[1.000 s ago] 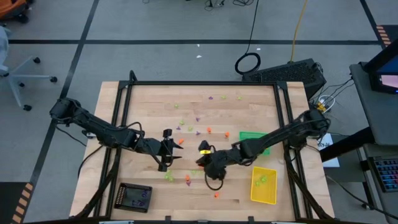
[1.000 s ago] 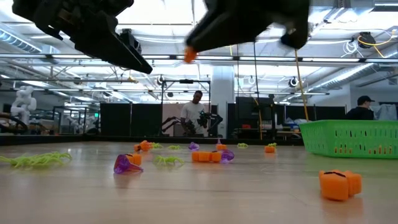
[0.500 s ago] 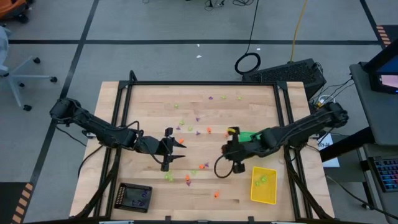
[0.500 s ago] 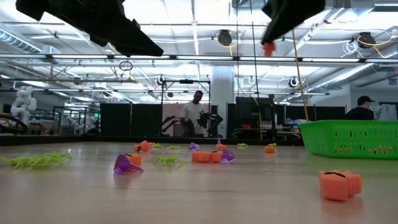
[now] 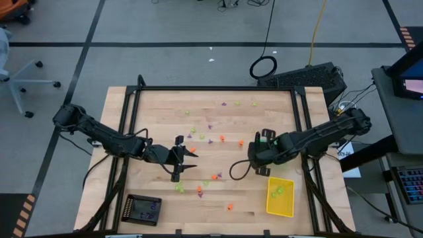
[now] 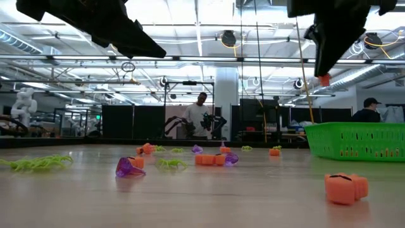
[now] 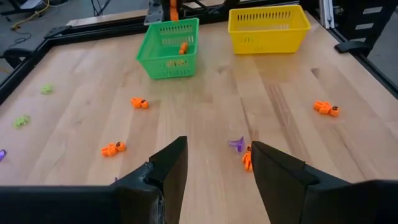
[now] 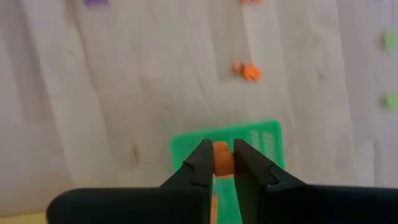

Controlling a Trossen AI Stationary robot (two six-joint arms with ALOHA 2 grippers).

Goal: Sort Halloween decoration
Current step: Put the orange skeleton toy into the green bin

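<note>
On the wooden worktop (image 5: 158,112) the right claw (image 8: 219,163) hangs above the green tray (image 8: 261,140), pinched on one orange trinket (image 8: 222,159), the left claw (image 7: 214,168) waits with fingers apart at mid-worktop, and other trinkets (image 7: 115,148) lie scattered around.

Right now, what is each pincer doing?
Left pincer: open, empty, above the table.
Right pincer: shut on an orange trinket, above the green tray.
</note>
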